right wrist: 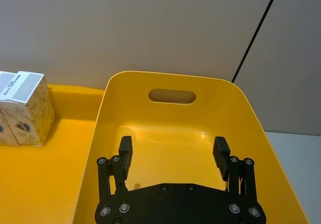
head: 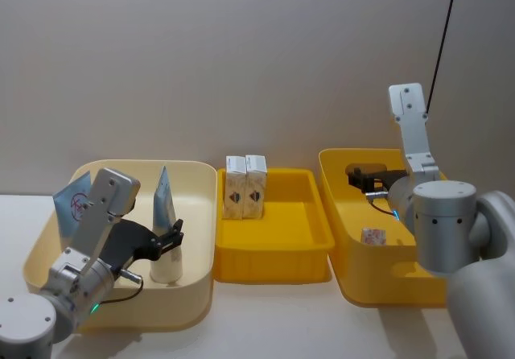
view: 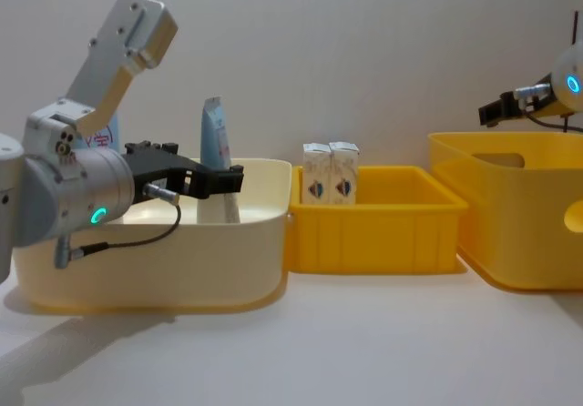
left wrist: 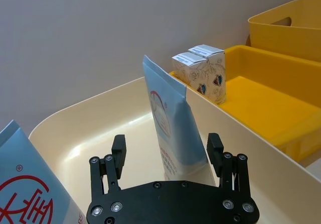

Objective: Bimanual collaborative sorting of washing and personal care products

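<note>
**Head view.** Your left pincer (head: 171, 241) sits at about the height of the cream tub's rim, against the pale blue tube (head: 164, 202), which stands upright on its white cap. Whether the fingers touch it is unreadable from here. The red-marked container (head: 74, 204) leans at the tub's left end, partly behind the arm. Two white cartons (head: 245, 186) stand side by side at the far left corner of the yellow tray (head: 314, 238). A small pack (head: 372, 236) lies on the floor of the yellow tub (head: 338, 214). The right pincer (head: 358, 174) is over that tub, a dark shape.

**Left wrist view.** The left pincer (left wrist: 167, 151) is spread with the tube (left wrist: 168, 123) between its fingers. There is a clear gap on one side. The other finger is just beside the tube, and contact is uncertain. The container (left wrist: 25, 194) is cut off at the corner.

**Right wrist view.** The right pincer (right wrist: 173, 151) is spread and holds nothing. The cartons (right wrist: 22, 108) are cut by the edge.

**Chest view.** The cream tub (view: 182, 251) wall hides the lower part of the tube (view: 214, 128). The right pincer (view: 492, 110) hangs above the yellow tub (view: 510, 242) rim.
</note>
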